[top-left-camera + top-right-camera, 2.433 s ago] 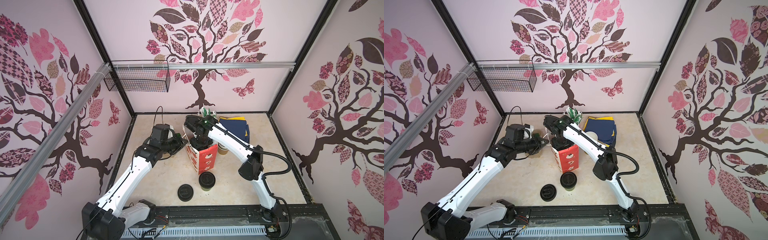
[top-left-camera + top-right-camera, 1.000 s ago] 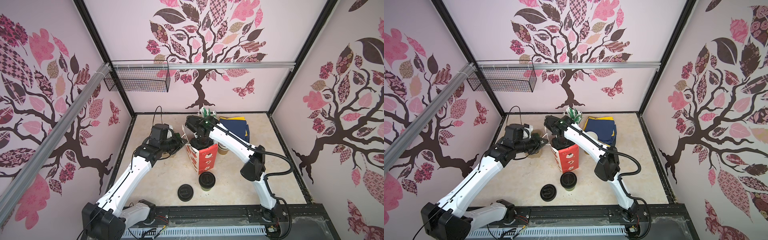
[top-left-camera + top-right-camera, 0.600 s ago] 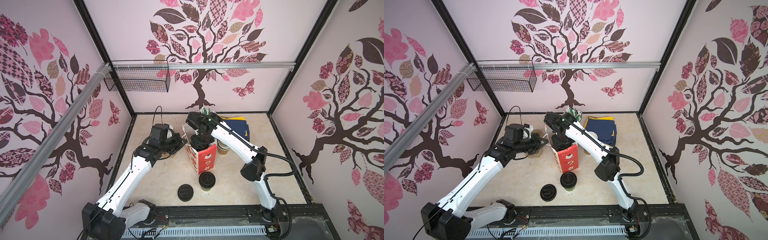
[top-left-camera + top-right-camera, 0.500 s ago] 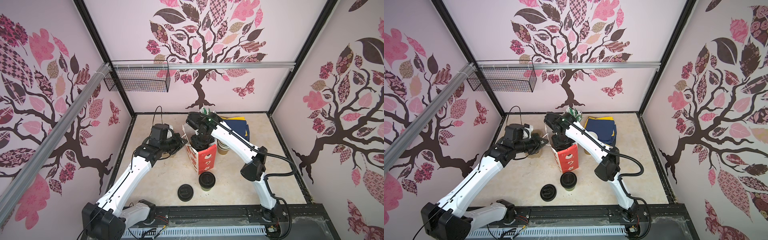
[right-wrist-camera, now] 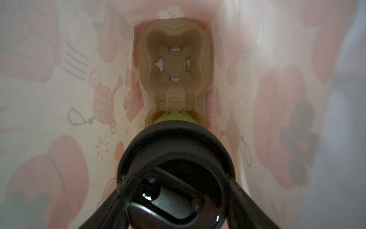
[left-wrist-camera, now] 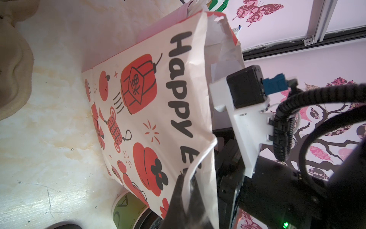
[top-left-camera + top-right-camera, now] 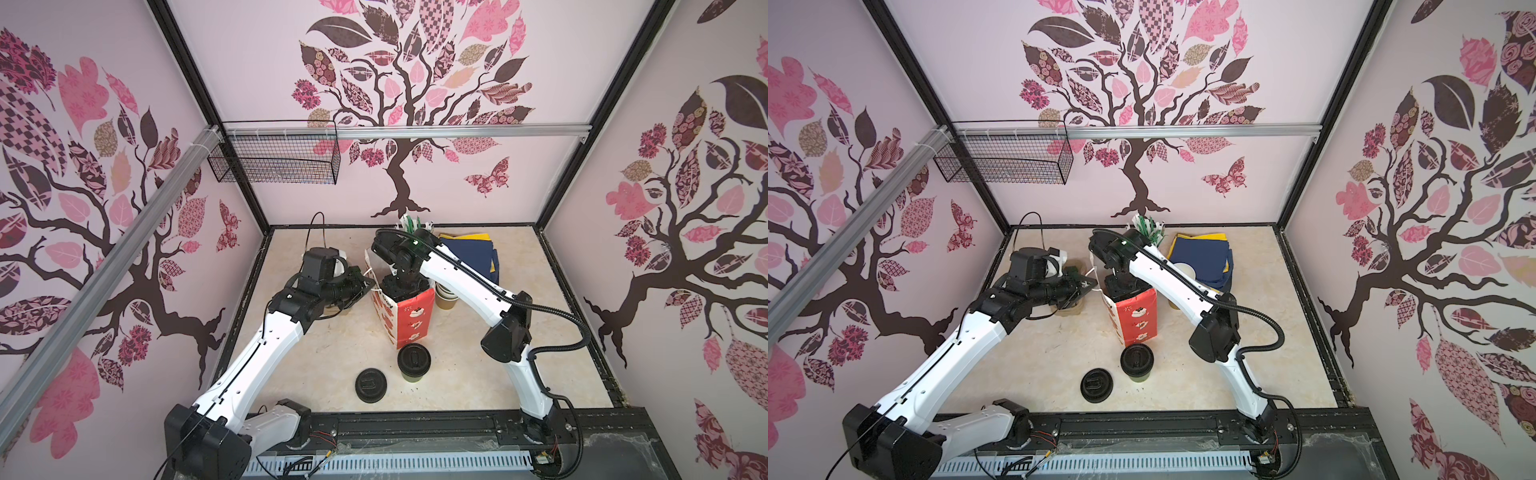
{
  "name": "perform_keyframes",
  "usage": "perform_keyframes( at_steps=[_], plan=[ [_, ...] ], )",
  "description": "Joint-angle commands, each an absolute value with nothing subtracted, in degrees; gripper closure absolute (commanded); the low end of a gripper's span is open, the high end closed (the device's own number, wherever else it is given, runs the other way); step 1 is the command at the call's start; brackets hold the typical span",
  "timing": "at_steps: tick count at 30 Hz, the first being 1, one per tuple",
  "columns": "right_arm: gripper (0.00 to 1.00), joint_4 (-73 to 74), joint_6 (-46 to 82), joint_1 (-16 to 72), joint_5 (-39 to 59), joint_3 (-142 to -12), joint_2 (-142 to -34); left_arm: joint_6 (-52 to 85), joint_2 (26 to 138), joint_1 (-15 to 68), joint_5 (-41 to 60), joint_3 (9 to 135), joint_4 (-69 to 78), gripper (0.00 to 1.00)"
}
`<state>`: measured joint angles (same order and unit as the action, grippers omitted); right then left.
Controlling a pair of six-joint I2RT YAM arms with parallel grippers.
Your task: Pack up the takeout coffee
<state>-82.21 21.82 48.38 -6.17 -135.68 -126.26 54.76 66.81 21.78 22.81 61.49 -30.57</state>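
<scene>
Pinching the white handle point(image 6: 200, 158) of the red-and-white bag point(image 7: 411, 320), the left hand point(image 6: 186, 180) is closed on it, holding the mouth open; a slip could drop paper onto the right hand point(image 5: 175, 179), clamped inside on the black lid point(image 5: 174, 142) of one cup point(image 5: 174, 117) entering a pocket of the carrier point(image 5: 174, 49). A tilted release might tip it. The second cup point(image 7: 413, 360) stands on the surface point(image 7: 332, 353) beside the bag.

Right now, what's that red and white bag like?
The bag is paper, white with red lanterns and black lettering, standing upright and open on the table. The left gripper pinches its white cord handle; inside, the right gripper holds a lidded cup at a pulp carrier.
</scene>
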Motion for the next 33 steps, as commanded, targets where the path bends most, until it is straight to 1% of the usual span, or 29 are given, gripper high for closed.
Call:
perform_keyframes(
  at_steps=[1,33],
  plan=[
    [0.37,-82.6,21.7,48.1,-6.7,-135.8,-125.7,53.6,67.1,21.6,23.1,63.3,-30.7,1.00],
    [0.39,-76.5,20.5,48.1,-6.2,-126.9,-128.7,53.5,66.8,21.6,23.2,63.3,-30.8,1.00]
  ],
)
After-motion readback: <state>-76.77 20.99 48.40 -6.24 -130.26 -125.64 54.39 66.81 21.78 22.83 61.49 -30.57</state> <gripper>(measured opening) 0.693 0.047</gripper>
